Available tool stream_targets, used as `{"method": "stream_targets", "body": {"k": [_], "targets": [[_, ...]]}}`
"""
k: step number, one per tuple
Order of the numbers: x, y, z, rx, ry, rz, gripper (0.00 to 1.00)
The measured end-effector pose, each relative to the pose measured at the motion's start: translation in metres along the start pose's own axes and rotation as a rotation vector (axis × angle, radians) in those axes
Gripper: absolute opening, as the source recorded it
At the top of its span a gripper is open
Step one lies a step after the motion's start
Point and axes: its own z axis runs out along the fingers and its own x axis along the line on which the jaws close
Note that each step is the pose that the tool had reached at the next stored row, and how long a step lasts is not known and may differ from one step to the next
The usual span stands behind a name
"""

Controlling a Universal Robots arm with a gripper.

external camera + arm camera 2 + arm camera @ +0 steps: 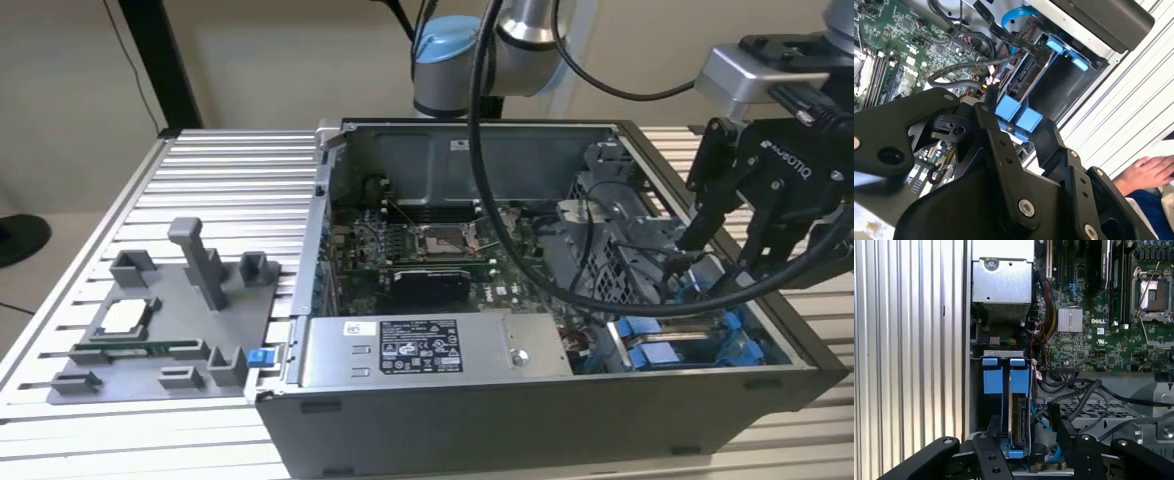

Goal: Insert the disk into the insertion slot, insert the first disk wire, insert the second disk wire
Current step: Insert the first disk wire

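Note:
The disk [1019, 421] stands on edge in the insertion slot [993, 376], its blue carrier tabs [1029, 120] sticking out towards me. My black gripper [1029, 447] hangs open just above it inside the case, one finger [990, 450] on each side of the blue tabs, touching nothing. In the exterior view the gripper [721, 258] is over the blue bay [667, 345] at the case's front corner on the exterior view's right. Loose black wires [1079, 396] and a blue wire [1014, 15] lie beside the bay.
The grey power-supply box [420, 350] sits along the case's front wall, with the green motherboard [427, 250] behind it. A grey fixture tray [160, 320] with upright pegs lies on the ribbed table [227, 160]. A person's hand [1144, 172] rests beyond the case.

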Motion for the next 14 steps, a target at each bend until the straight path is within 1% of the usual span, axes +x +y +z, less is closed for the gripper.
{"method": "stream_targets", "body": {"k": [3,6,7,8,14], "targets": [[-0.0045,0.0032,0.0003,0.0033,0.0020,-0.001,1.00],[-0.0064,0.0082,0.0009,0.0093,0.0091,-0.004,1.00],[-0.0063,0.0093,0.0013,0.0125,0.0101,-0.006,1.00],[-0.0063,0.0105,0.0019,0.0180,0.0104,-0.008,1.00],[-0.0075,0.0193,0.0086,0.0620,0.0102,-0.016,1.00]]}}
